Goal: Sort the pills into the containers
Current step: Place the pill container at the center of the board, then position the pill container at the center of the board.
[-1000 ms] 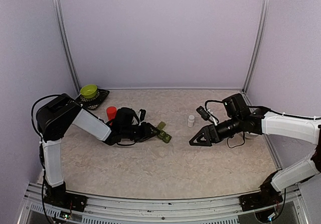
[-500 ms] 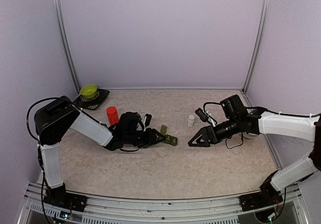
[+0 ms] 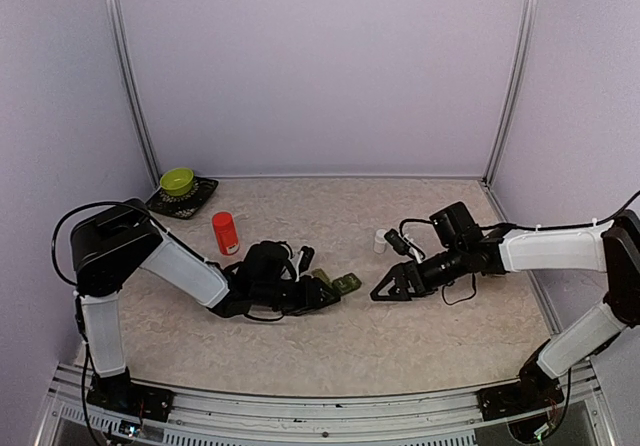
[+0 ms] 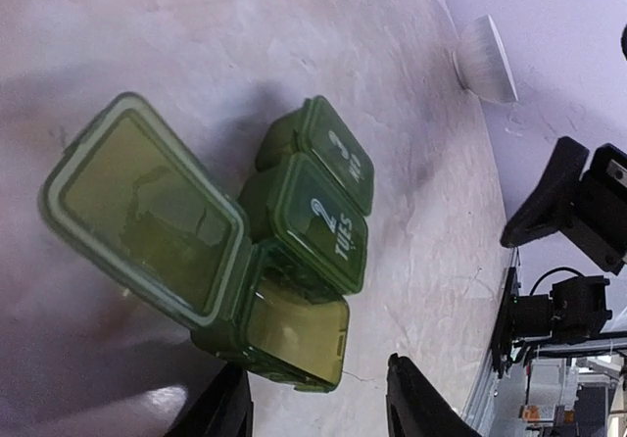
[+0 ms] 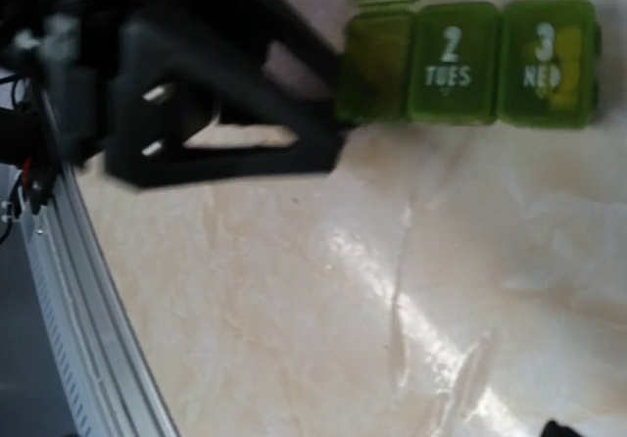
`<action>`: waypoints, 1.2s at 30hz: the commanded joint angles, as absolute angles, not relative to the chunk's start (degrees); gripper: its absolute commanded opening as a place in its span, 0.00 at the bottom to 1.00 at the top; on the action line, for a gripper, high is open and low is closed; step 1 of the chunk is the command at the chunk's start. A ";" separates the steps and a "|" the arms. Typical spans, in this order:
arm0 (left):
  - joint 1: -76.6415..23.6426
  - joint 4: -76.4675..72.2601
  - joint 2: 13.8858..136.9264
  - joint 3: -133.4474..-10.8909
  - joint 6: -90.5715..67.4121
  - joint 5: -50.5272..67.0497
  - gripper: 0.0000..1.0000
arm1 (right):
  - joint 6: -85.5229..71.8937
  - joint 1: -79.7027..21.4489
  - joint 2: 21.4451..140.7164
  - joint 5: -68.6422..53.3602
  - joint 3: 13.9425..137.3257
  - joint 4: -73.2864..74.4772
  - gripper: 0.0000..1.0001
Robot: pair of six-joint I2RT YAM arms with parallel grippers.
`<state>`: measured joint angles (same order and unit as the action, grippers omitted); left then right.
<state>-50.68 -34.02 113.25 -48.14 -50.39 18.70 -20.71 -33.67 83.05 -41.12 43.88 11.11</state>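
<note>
The containers are a dark green strip of three joined compartments lying mid-table. In the left wrist view the containers show the end compartment with its lid swung open, while the lids marked 2 TUES and 3 WED are closed. My left gripper sits low at the open end, fingers apart, the strip's end between the tips. My right gripper hovers open just right of the strip, and its view looks down on the containers. No loose pills show clearly.
A red bottle stands left of the left wrist. A tiny white bottle stands behind the right gripper. A green bowl rests on a dark mat at the back left. A white ribbed dish lies further right.
The left gripper has slid right and nearer, and the green strip has moved with it. The right gripper has come lower toward the strip. The red bottle is now uncovered.
</note>
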 commanded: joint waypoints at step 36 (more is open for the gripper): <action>-53.08 -28.19 83.71 -35.12 -45.63 3.86 0.73 | -24.79 -36.30 116.07 -40.34 68.99 4.20 1.00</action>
